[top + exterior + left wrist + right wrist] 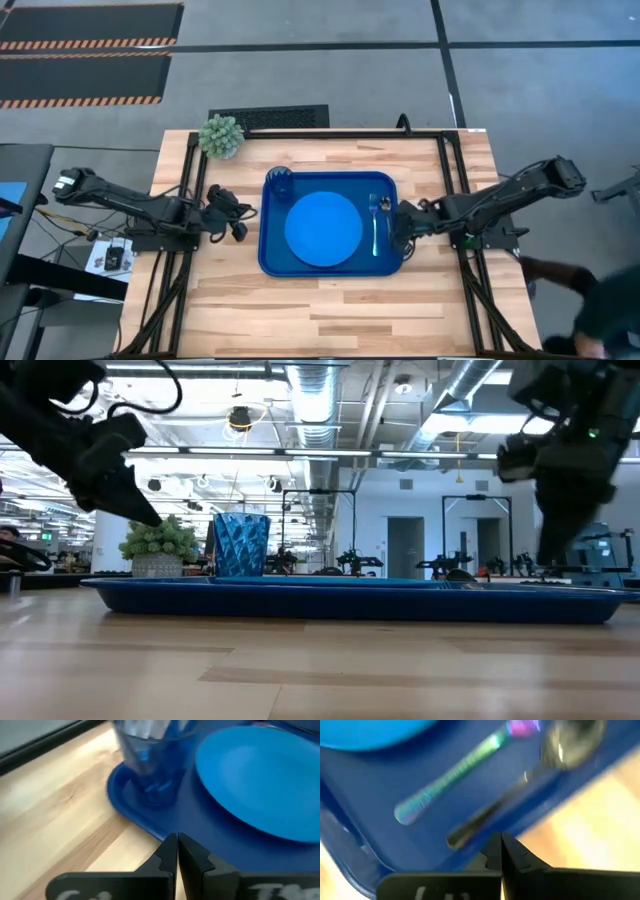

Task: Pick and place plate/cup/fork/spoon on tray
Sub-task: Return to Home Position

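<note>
**All four pieces on the tray; both pincers empty at its short edges**

The tray [268, 255] lies in the middle of the table [330, 320], its long sides running left to right. The plate [322, 228] sits flat at the tray's centre. The cup [281, 184] stands upright in the tray's far left corner. The fork [460, 770] and the spoon [520, 782] lie side by side along the tray's right edge, apart from each other and from the plate. Their long axes run roughly parallel to that edge, and the spoon is the nearer of the two to the rim. By the look of it, the placing is done and only the retreat to rest is left.

The left gripper [240, 215] hangs just outside the tray's left edge, near the cup's corner. Its fingers are clenched tip to tip on nothing. The right gripper [398, 228] is at the tray's right rim, just beside the cutlery, and is likewise pressed closed and empty.

The retreat turns on one relation: the tray lies inward of each pincer. Each arm therefore probably needs to draw outward, towards its own side edge of the table. The right arm has less room to spare, since the spoon and the raised rim lie right by its fingertips. A potted plant [221, 135] stands at the table's far left corner, well apart from both arms.
</note>
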